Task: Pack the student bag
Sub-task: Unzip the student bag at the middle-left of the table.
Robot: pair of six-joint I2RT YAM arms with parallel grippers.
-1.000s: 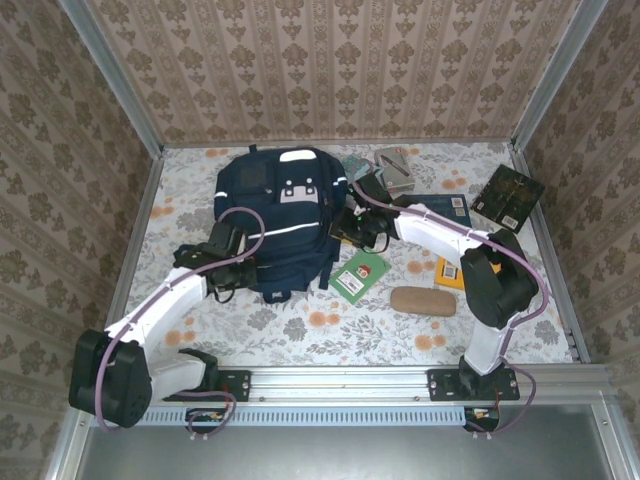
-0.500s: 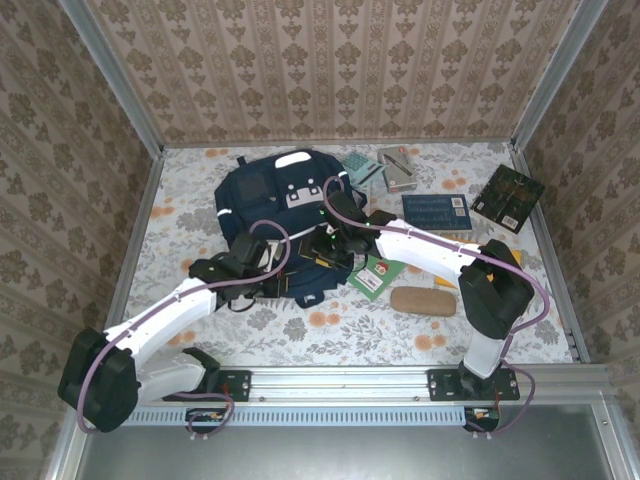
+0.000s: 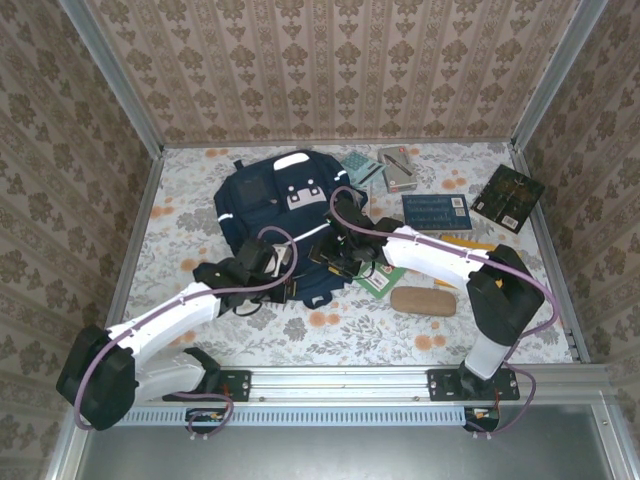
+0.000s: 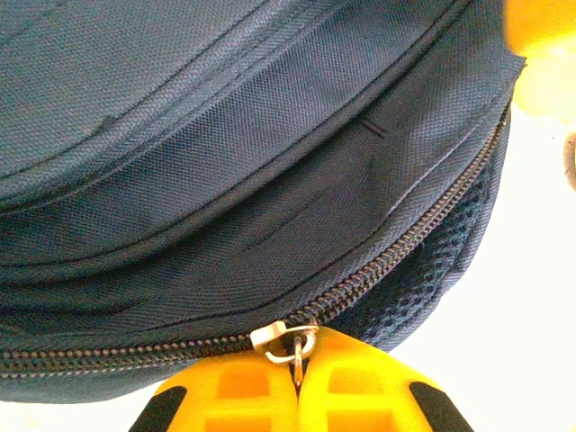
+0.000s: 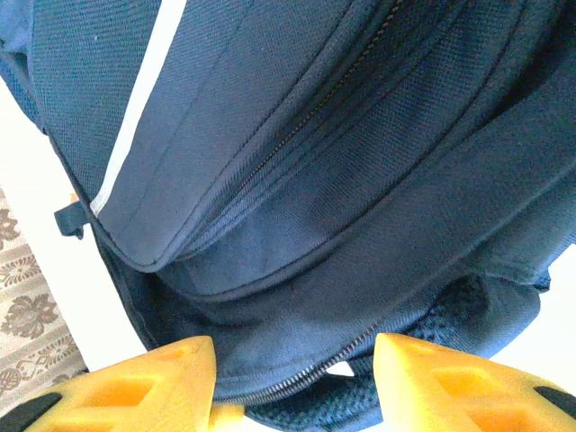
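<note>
On the floral counter [image 3: 180,200] the student bag [image 3: 275,205] lies central, its zipper pull [image 4: 292,342] clenched by the left hand [image 4: 297,387], the right hand [image 5: 295,360] released at its near edge; opening the bag seems the step in hand, needing a steady draw along the zip.

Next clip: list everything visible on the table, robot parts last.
student bag: one, navy with a white stripe, left of centre
blue book: one, blue, right of the bag
dark book: one, blackish, far right
grey box: one, grey, far edge
teal item: one, teal, beside the grey box; too small to identify
green booklet: one, green, partly under the right arm
brown case: one, brown, near right of the bag
yellow item: one, yellow, mostly hidden by the right arm
table: one, floral cover
left gripper: one, yellow fingers, shut on the zipper pull
right gripper: one, yellow fingers, open at the bag's edge
</note>
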